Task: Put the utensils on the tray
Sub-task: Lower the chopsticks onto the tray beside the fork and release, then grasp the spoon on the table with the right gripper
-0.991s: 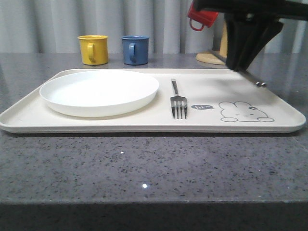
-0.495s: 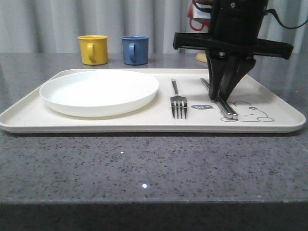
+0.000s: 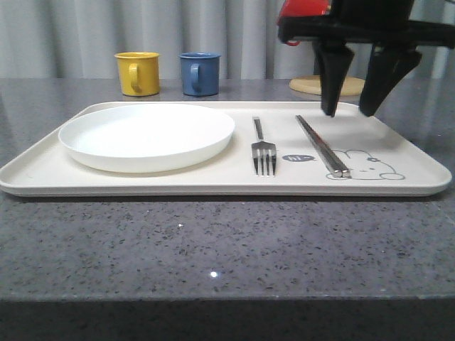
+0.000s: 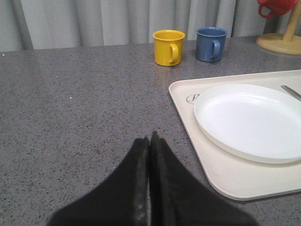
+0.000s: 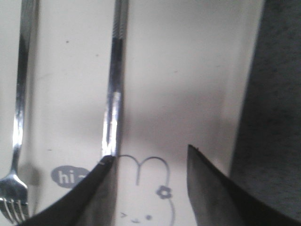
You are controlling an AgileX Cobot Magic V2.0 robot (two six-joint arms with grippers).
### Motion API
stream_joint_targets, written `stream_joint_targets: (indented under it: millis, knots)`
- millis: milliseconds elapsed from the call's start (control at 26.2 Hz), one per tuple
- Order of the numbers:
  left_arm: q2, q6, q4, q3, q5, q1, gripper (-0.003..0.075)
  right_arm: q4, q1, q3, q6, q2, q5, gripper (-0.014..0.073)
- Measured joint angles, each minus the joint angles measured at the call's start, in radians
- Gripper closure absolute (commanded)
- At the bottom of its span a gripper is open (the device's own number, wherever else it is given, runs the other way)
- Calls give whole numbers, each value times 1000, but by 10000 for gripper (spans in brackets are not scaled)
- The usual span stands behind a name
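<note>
Holding plate, fork and chopsticks: the tray [image 3: 419, 165] on the table [image 3: 213, 241]

White plate [image 3: 146, 136] at its left, fork [image 3: 263, 150] mid-tray, chopsticks [image 3: 321, 145] beside the rabbit drawing; right tool [image 3: 357, 106] hangs spread above, empty; left tool [image 4: 149, 155] clenched, empty.

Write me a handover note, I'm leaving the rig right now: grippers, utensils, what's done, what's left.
Right gripper: open, empty, raised over the tray's far right part.
Left gripper: shut, empty, over bare table left of the tray.
Fork: flat on the tray, right of the white plate.
Chopsticks: flat on the tray, right of the fork, near ends at the rabbit drawing.
Done: fork and chopsticks placed.
Left: any remaining utensil; I see no spoon here.
</note>
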Motion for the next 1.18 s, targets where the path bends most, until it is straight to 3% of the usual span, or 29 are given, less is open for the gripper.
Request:
stream_joint_targets:
  millis: [419,648,953,1029,1181]
  knots:
    - [0,0,0,0,0,0,738,-22,-370,0,-237,-29,79,213]
    - [0,0,0,0,0,0,738,-22,-452,0,-293,14,79,213]
    - [0,0,0,0,0,0,738,-19,-458,0,-315,109,61,218]
    - [0,0,0,0,0,0,738,-16,-458,0,-318,125,61,276]
    - [0,0,0,0,0,0,738,-14,-458,0,-317,132,59,483]
